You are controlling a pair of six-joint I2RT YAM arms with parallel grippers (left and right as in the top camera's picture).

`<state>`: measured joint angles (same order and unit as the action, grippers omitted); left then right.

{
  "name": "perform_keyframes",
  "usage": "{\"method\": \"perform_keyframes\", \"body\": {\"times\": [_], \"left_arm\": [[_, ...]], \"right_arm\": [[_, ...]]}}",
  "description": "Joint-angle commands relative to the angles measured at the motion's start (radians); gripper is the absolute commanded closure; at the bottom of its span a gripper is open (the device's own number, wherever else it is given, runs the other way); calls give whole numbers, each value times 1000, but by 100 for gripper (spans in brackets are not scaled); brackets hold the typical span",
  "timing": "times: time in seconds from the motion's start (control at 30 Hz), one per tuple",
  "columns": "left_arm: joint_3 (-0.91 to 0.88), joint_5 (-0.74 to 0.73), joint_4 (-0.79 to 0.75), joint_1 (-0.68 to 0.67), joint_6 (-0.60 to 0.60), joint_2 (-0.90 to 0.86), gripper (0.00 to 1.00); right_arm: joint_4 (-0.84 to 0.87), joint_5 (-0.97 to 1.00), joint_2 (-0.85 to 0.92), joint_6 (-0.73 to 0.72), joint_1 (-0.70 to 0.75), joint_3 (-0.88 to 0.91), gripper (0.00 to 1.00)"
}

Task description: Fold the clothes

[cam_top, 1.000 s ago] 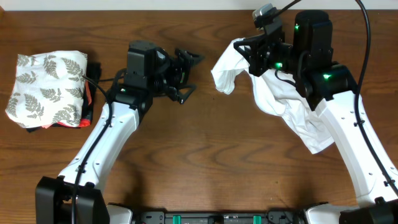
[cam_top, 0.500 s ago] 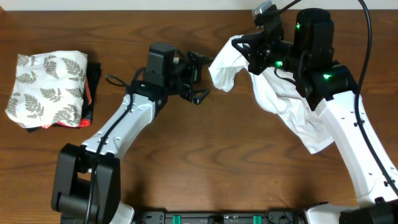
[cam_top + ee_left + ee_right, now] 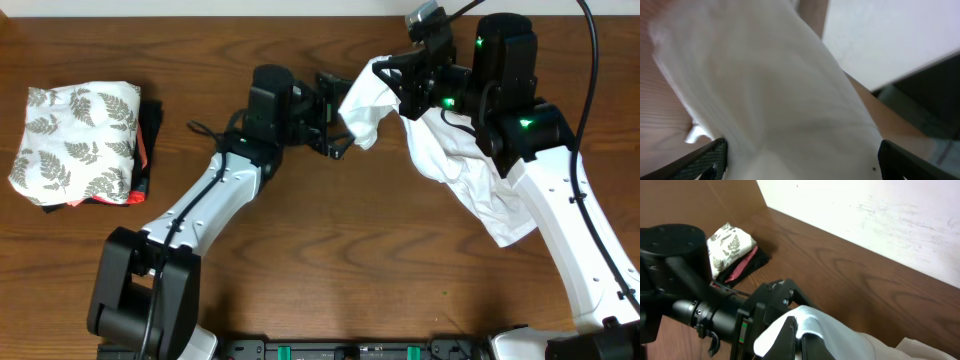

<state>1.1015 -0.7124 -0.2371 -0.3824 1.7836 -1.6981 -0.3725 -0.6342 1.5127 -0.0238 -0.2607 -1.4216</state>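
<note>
The white T-shirt (image 3: 455, 175) hangs at the far right of the counter (image 3: 330, 260). One bunched part is lifted clear of the wood, and the rest trails down toward the near right, under the right arm. The right pincer (image 3: 398, 82) is pressed together, pinching the T-shirt's raised part. In the right wrist view its fingers (image 3: 790, 332) bite into the white fabric (image 3: 812, 322).

A loose fold droops to the left of that grip. The left pincer (image 3: 338, 115) is spread wide around this fold, with one finger on the far side and one on the near side. In the left wrist view the cloth (image 3: 780, 85) fills the gap between the two fingertips (image 3: 710, 160).

Well apart, at the far left, a folded fern-leaf cloth (image 3: 75, 140) sits on the black and red garments (image 3: 147, 150).
</note>
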Motion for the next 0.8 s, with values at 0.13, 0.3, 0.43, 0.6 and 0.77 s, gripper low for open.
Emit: {"method": "perform_keyframes", "body": {"times": [0.13,0.3,0.43,0.6,0.77], "left_arm": [[15,-61,-37,-30,89,-6,5],[15,-112,-10,-29,80,-6,5],[15,-97,153,-20,-102,-6,6],[15,84,426,16,-673,-6,27],[15,314,600,14,-1311,-4,19]], "right_arm": [[-5,-2,-11,-12,5,-1,99],[-9,-2,-11,-4,5,-1,99],[-9,-1,-11,6,5,-1,99],[-11,3,-11,6,5,-1,99],[-16,26,-11,6,5,-1,99]]}}
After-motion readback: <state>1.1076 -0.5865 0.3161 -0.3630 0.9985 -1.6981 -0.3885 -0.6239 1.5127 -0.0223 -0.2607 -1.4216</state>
